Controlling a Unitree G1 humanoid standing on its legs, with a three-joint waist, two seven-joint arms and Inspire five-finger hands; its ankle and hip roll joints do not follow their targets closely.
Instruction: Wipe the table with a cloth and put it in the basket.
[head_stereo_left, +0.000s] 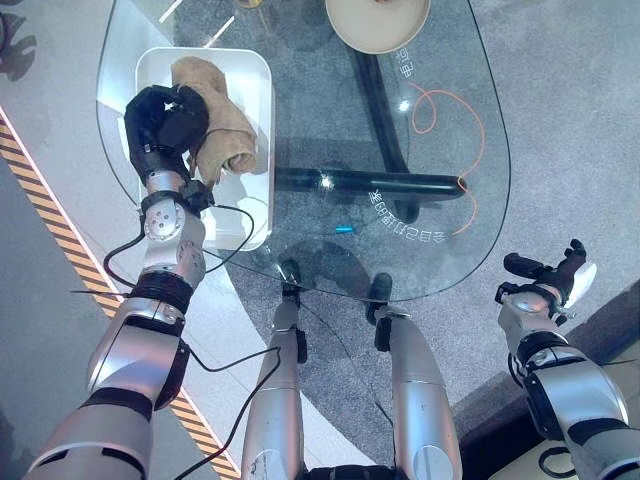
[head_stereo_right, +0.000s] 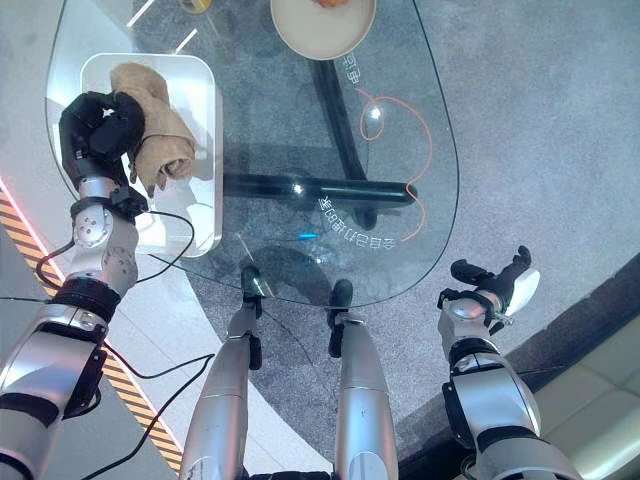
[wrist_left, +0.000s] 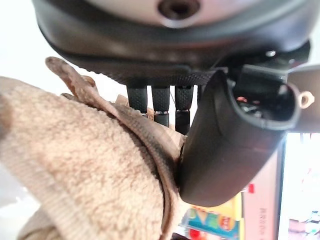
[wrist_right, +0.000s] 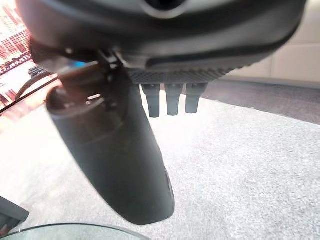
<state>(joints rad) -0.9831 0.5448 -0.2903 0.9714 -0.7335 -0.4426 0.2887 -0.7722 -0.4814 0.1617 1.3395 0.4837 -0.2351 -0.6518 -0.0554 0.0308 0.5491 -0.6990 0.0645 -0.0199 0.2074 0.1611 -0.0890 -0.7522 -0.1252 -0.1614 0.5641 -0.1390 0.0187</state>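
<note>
The robot's dark left hand (head_stereo_left: 165, 120) hangs over the far-left part of a white rectangular plastic basket (head_stereo_left: 258, 75), its fingers curled and its thumb pressed against a crumpled tan terry cloth (head_stereo_left: 222, 125). In the left wrist view the thumb (wrist_left: 225, 145) pushes into the folds of the cloth (wrist_left: 80, 170) while the fingers (wrist_left: 162, 107) dip behind its upper edge, so the hand is clamped on the fabric. The cloth hangs bunched from the hand above the basket, running down along the hand's right side, with one end toward the basket's middle. The basket's pale floor shows bare nearer the robot.

The basket sits at the left end of a rounded clear glass table (head_stereo_left: 470, 140), whose dark tubular frame (head_stereo_left: 370, 182) shows through the top. At the table's far edge stands a round beige bowl (head_stereo_left: 378, 25), well apart from the basket; what it holds cannot be made out. A thin orange cord (head_stereo_left: 440, 105) loops under the glass on the right.

The right hand (head_stereo_left: 560, 275) hangs off the table's near-right side above grey carpet (wrist_right: 260, 165), fingers relaxed and grasping nothing.
</note>
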